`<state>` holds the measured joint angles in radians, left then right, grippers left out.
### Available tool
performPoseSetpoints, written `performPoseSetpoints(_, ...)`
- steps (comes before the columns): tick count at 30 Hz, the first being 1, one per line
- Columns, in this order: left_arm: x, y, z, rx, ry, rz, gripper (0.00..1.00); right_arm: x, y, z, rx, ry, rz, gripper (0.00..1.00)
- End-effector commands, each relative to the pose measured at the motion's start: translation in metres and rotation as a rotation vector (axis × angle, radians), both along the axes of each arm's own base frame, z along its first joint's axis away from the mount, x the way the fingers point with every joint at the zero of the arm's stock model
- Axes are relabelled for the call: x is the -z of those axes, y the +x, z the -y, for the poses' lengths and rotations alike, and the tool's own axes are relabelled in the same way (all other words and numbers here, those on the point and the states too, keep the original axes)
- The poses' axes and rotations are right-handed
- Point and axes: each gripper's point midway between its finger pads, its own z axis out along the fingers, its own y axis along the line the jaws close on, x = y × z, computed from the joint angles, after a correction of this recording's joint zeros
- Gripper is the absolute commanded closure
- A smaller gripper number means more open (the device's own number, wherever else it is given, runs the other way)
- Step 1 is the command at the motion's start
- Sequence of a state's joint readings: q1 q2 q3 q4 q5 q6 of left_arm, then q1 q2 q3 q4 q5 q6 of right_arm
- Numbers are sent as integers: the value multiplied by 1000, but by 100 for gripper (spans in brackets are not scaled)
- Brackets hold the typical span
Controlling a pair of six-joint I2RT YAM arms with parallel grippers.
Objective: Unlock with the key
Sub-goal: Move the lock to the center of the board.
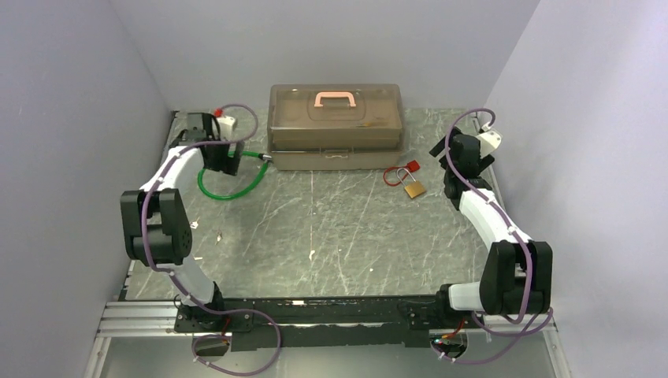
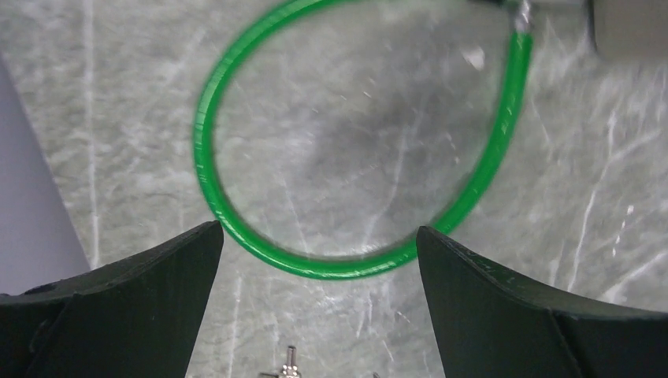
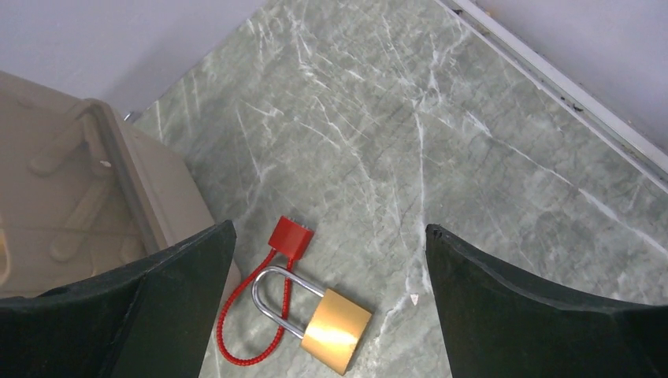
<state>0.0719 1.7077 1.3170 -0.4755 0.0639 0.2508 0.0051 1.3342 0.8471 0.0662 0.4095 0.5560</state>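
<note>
Now both apart: right tool (image 3: 328, 228) near padlock (image 3: 335, 329), left tool (image 2: 319, 228) above green cable (image 2: 205, 134).

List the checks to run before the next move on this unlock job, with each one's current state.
1. Left end effector open, empty: ok.
2. Right end effector open, empty: ok.
3. Padlock in sight of right wrist camera: ok.
4. Key located: cannot tell; no view shows it clearly.
5. Red wire clear of padlock: not ok, it loops through the shackle.
</note>
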Motion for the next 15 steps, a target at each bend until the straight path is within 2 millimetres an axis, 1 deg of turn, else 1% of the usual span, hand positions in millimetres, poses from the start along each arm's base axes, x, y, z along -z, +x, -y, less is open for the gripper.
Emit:
performPoseSetpoints(1, 6, -13, 33, 159, 118, -19, 1, -11, 9, -3, 0, 31, 18, 9)
performPoseSetpoints(3, 16, -18, 46, 205, 129, -34, 1, -6, 17, -6, -10, 39, -14, 10)
performPoseSetpoints(5, 24, -22, 53, 236, 137, -45, 2, 5, 24, -10, -27, 53, -76, 12)
performPoseSetpoints(7, 29, -28, 60, 273, 142, -54, 7, 16, 33, -14, -47, 69, -129, 13)
performPoseSetpoints(8, 32, -33, 67, 323, 133, -60, 10, 25, 38, -17, -55, 78, -158, 14)
performPoseSetpoints(10, 37, -40, 77, 376, 111, -64, 15, 35, 45, -21, -72, 92, -191, 14)
performPoseSetpoints(12, 43, -42, 75, 375, 144, -71, 19, 44, 51, -23, -85, 103, -210, 15)
performPoseSetpoints(15, 46, -38, 70, 352, 183, -72, 19, 57, 57, -28, -98, 123, -243, 17)
